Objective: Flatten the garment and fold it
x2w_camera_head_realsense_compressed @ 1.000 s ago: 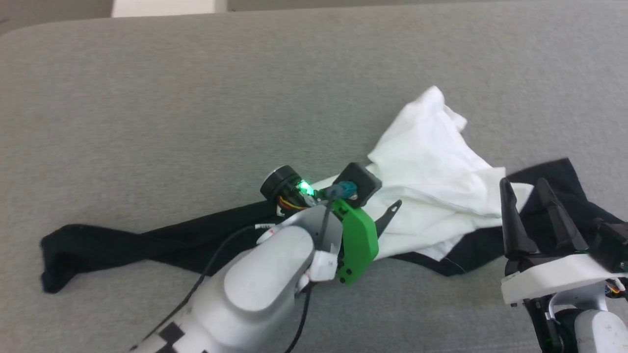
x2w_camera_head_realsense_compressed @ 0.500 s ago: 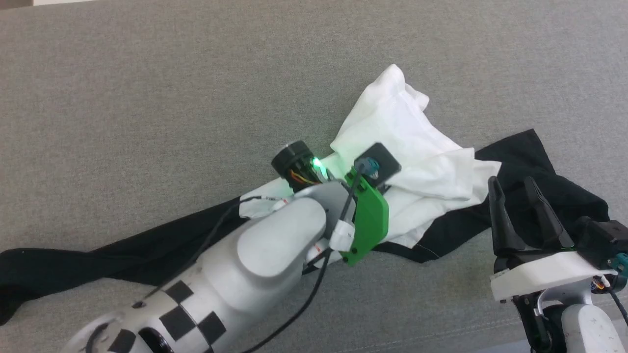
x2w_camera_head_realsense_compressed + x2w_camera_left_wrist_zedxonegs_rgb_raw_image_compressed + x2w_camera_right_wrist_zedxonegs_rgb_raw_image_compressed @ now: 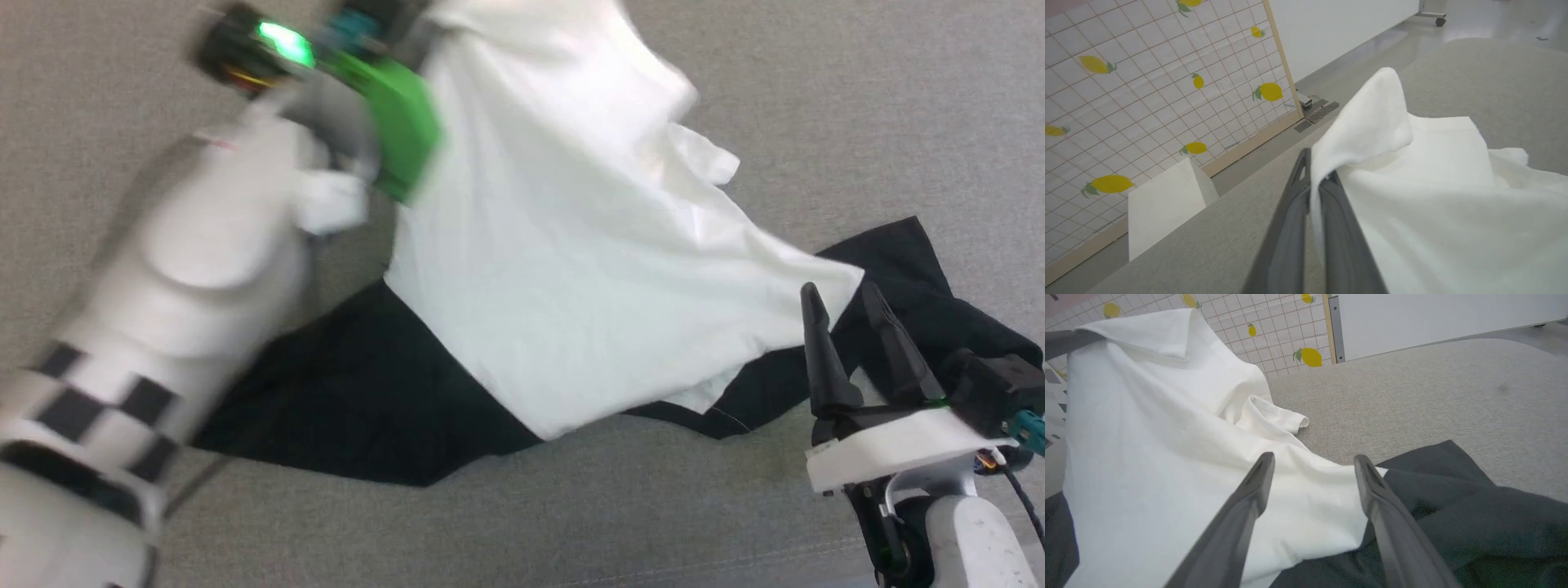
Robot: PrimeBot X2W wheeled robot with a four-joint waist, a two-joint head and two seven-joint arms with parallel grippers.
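Observation:
The garment (image 3: 571,269) lies partly lifted on the grey padded surface (image 3: 857,98), its white body stretched up towards the top left and its black sleeves spread at the lower left and right. My left gripper (image 3: 1316,179) is shut on a white fold of the garment (image 3: 1433,196) and holds it in the air. In the head view my left arm (image 3: 212,237) is blurred at the upper left. My right gripper (image 3: 841,298) stands open at the lower right, above the black sleeve. In the right wrist view, the right gripper (image 3: 1314,459) has nothing between its fingers, over the white-to-black seam of the garment (image 3: 1167,437).
A white box (image 3: 1163,204) stands beyond the surface's far edge, in front of a lemon-patterned grid screen (image 3: 1147,81). A white panel (image 3: 1433,318) stands behind the surface. Bare grey surface (image 3: 1433,396) extends to the right of the garment.
My left gripper has shut on the white cloth and swung up and to the left, pulling the white body taut. The right gripper has stayed open. The head view has shifted.

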